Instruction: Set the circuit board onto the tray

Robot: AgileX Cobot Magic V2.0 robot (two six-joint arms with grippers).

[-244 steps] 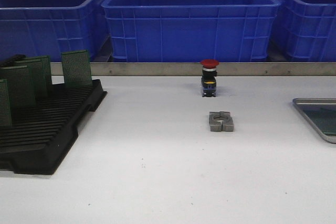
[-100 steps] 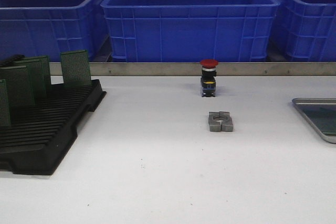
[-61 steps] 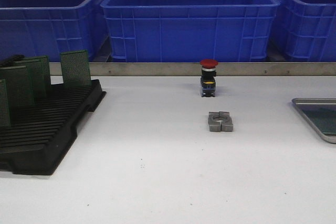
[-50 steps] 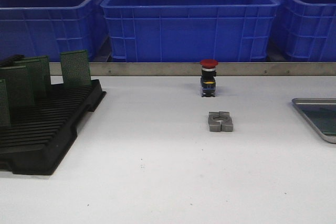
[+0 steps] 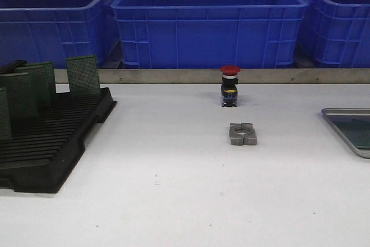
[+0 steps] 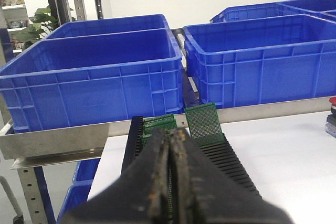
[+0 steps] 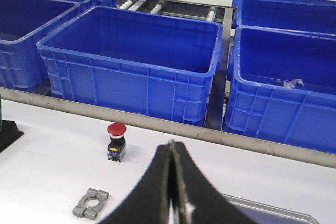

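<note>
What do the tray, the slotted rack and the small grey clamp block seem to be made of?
The tray: probably metal, silver-grey, with a dull sheen on its raised rim. The slotted rack: likely moulded plastic, matt black, no shine. The clamp block: seemingly cast or machined metal, dull grey, though grey plastic cannot be ruled out.

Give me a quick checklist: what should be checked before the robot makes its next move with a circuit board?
1. Circuit boards upright in the black rack: ok.
2. Tray on the table at right: ok, partly out of frame.
3. Left gripper open for grasping: not ok, shut.
4. Right gripper empty: ok, shut on nothing.
5. Red push button and grey metal clamp off the path: cannot tell.
</note>
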